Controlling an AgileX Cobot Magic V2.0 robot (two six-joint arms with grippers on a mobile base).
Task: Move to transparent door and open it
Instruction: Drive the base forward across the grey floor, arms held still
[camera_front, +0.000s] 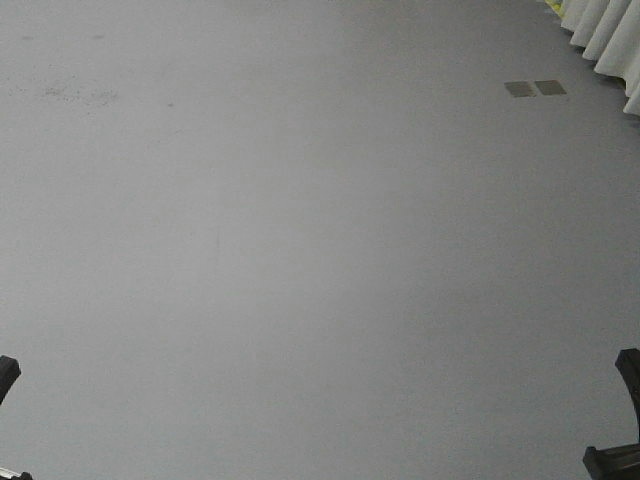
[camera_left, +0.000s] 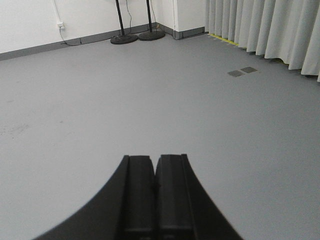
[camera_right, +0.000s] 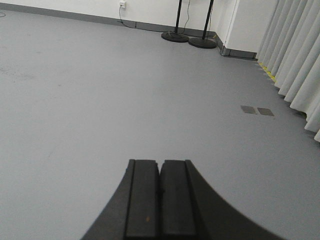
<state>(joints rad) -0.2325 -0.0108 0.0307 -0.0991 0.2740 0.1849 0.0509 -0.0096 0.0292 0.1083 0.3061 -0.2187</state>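
Observation:
The transparent door is out of view in every frame. My left gripper (camera_left: 155, 159) is shut with nothing between its black fingers, held over bare grey floor. In the right wrist view my right gripper (camera_right: 160, 163) is likewise shut and empty, its two pads pressed together. The front view shows mostly grey floor, with dark bits of my arms at the bottom left corner (camera_front: 6, 372) and bottom right corner (camera_front: 622, 420).
Pale curtains (camera_left: 270, 30) hang along the right side, also seen as curtains (camera_right: 300, 65) and curtains (camera_front: 610, 40). Two black stand bases (camera_right: 189, 39) sit by the far white wall (camera_right: 150, 10). A pair of grey floor plates (camera_front: 535, 88) lies near the curtains.

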